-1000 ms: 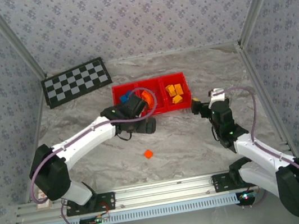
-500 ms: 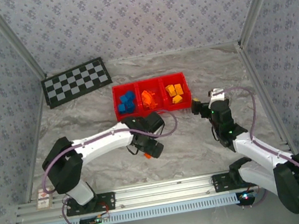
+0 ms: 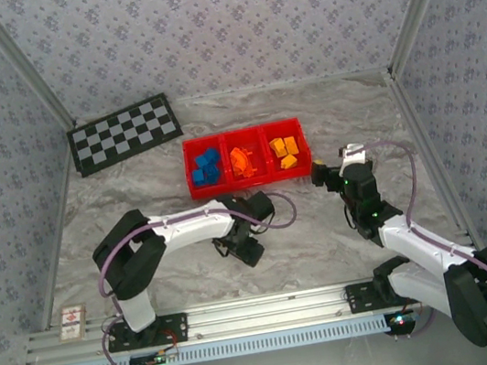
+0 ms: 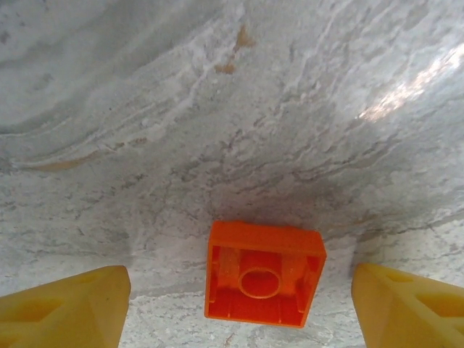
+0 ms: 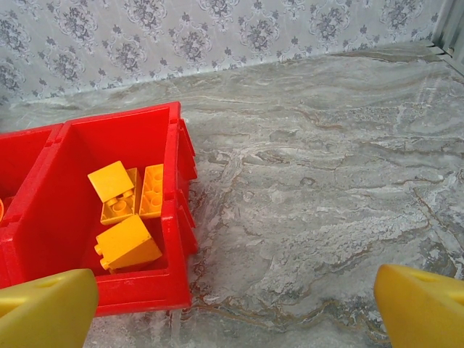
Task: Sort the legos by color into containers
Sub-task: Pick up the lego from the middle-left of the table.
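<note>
The left claw (image 4: 239, 308) is low over the desk (image 3: 138, 218), near the middle. Its 2 yellow fingers (image 4: 69, 308) stand wide apart on either side of 1 red-orange brick (image 4: 264, 274) and touch neither side of it. The brick lies on the desk hollow side up. The red tray (image 3: 241, 131) sits farther back with 3 compartments: blue bricks (image 3: 207, 167) on the left, red-orange bricks (image 3: 240, 160) in the middle, yellow-orange bricks (image 3: 285, 151) on the right. The right claw (image 5: 235, 308) is open wide and empty, just right of the tray's near right corner. A checkerboard (image 3: 124, 132) lies far left.
</note>
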{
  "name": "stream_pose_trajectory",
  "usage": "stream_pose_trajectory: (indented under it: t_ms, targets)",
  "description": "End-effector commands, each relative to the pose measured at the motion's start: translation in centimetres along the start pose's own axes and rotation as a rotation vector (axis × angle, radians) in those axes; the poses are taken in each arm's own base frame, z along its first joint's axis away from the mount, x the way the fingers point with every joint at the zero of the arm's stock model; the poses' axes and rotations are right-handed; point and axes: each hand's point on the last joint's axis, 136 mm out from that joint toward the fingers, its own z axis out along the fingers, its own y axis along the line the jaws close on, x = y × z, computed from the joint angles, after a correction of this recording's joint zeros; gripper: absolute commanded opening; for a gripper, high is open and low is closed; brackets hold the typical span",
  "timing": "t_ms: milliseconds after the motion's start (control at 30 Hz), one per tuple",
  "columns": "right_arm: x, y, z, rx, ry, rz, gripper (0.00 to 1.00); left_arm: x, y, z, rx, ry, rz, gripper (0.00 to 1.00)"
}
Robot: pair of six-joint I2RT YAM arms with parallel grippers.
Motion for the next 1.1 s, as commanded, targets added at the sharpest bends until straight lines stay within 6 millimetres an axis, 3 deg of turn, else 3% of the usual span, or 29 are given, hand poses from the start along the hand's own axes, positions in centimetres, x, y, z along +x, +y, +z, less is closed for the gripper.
stream_pose_trajectory:
  t_ms: [0,167,800,1067]
  targets:
    - [0.2,-0.3,0.1,0.004,-0.003,0.021,1.00,1.1,-0.1,0.7,0.002,0.046,0.018,0.77]
    - [0.1,-0.2,0.2,0.003,-0.004,0.021,1.00,1.4,-0.2,1.4,0.009,0.070,0.014,0.64]
    - [0.2,-0.1,0.2,-0.005,0.000,0.027,1.00,0.8,0.2,2.0,0.002,0.064,-0.007,0.43]
    - [0.2,-0.1,0.2,-0.003,-0.002,0.027,1.00,-0.2,1.3,-0.1,-0.018,0.000,-0.046,0.36]
